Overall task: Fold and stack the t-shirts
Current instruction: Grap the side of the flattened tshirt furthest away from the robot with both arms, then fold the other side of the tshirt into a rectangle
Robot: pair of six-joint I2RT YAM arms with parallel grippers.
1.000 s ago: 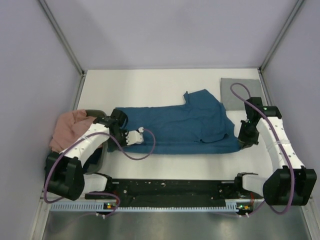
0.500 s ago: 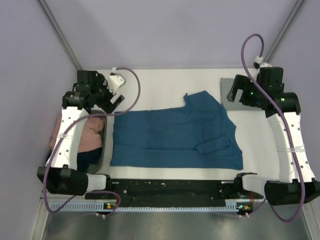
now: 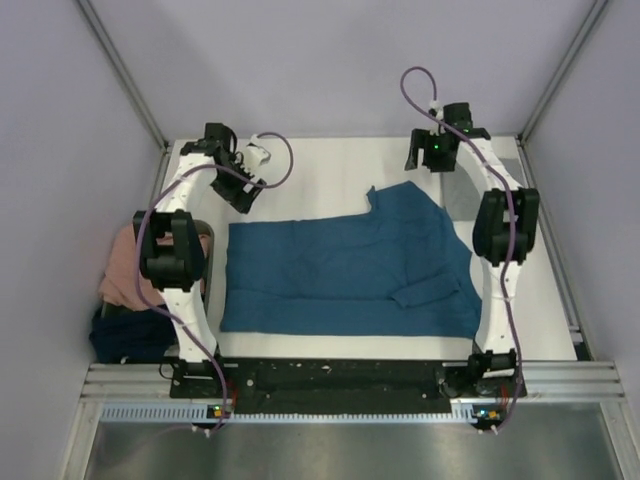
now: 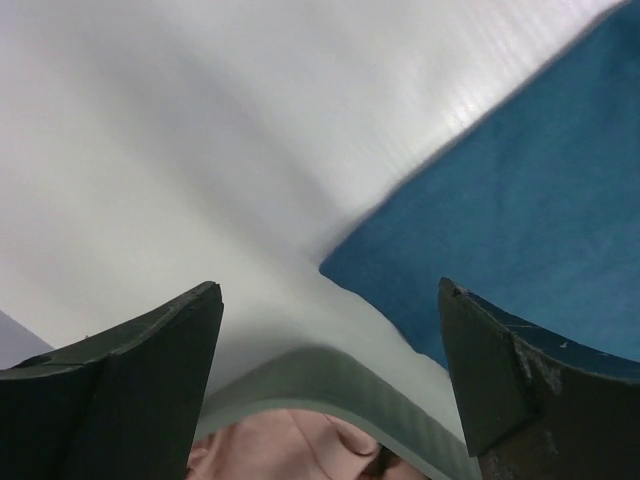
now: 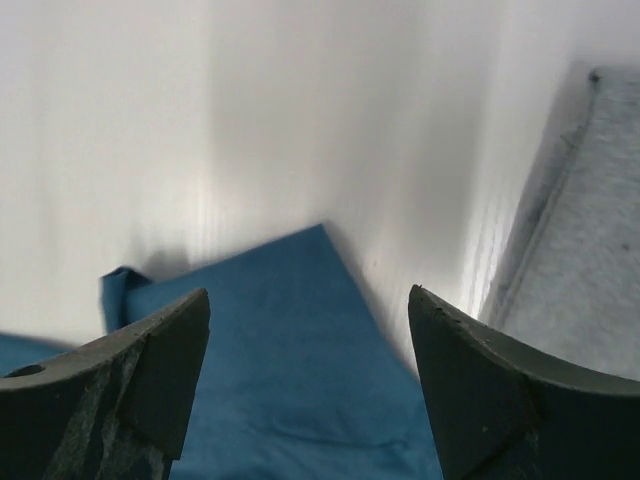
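A teal-blue t-shirt lies spread flat on the middle of the white table, one sleeve folded in near its right edge. My left gripper hovers open over the shirt's far left corner, nothing between its fingers. My right gripper hangs open above the shirt's far right part, also empty. A folded grey t-shirt lies at the far right, mostly behind the right arm in the top view. A salmon-pink t-shirt and a dark navy one sit bunched at the left.
A grey-green bin rim runs under the left gripper, with the pink cloth inside it. Lilac walls close in the table on three sides. Purple cables loop over both arms. The right gripper faces bare white table beyond the shirt.
Both grippers went from shut at the shirt's near corners to open over its far edge. The arms swung away from me. The teal-blue shirt now lies flatter.
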